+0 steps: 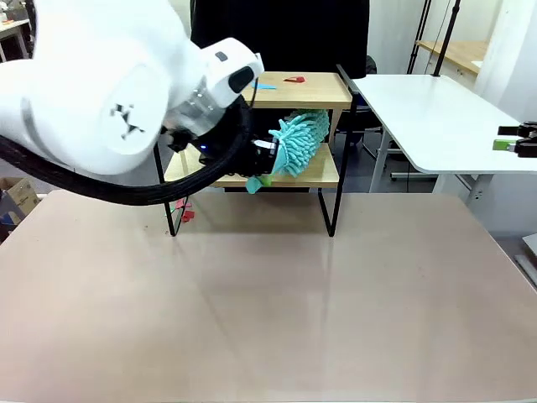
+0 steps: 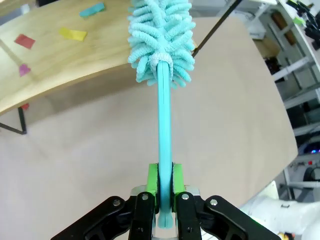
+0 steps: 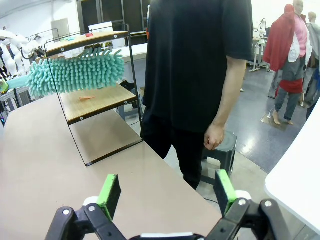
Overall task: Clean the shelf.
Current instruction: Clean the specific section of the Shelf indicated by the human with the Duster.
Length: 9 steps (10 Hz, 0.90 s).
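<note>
While left jaws pinch the duster (image 2: 165,125), the shelf (image 2: 75,65) lies beyond; right jaws spread.

No lettering I can read from where I stand. The left arm (image 1: 84,101) has a small dark mark (image 1: 126,117) on its round white joint cap, too small and smeared to tell as letters or a logo. The paper scraps (image 2: 72,34) on the shelf (image 2: 75,65) show only plain colour.
</note>
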### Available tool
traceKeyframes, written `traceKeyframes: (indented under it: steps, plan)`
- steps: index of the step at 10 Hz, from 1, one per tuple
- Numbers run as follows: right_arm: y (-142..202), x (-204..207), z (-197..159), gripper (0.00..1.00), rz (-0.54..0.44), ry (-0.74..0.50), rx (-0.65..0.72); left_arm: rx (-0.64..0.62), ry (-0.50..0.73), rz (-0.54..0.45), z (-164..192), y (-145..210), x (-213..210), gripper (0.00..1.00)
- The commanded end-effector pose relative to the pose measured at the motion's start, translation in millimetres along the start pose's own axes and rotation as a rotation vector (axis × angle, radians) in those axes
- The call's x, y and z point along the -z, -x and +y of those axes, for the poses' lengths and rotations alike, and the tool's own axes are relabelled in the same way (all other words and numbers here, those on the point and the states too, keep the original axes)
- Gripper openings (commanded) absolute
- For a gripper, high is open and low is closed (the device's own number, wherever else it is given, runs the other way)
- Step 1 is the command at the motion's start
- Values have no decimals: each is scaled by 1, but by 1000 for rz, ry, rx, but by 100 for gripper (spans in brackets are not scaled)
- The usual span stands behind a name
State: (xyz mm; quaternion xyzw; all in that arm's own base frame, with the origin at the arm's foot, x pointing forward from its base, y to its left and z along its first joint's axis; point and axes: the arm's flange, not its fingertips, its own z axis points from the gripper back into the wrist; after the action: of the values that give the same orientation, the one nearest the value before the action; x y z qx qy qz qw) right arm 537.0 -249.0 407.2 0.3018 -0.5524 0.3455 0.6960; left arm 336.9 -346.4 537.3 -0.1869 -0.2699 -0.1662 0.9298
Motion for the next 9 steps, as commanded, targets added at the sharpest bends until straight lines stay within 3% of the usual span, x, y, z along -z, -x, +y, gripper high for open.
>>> traceKeyframes:
  steps: [1, 9]
  plan:
    - [-3, 1, 1, 100, 0, -1, -4, -71, -60, -44, -20, -12, 17, 14]
    - [-3, 1, 1, 100, 0, -1, -4, -162, -115, -36, -60, -29, 75, 14]
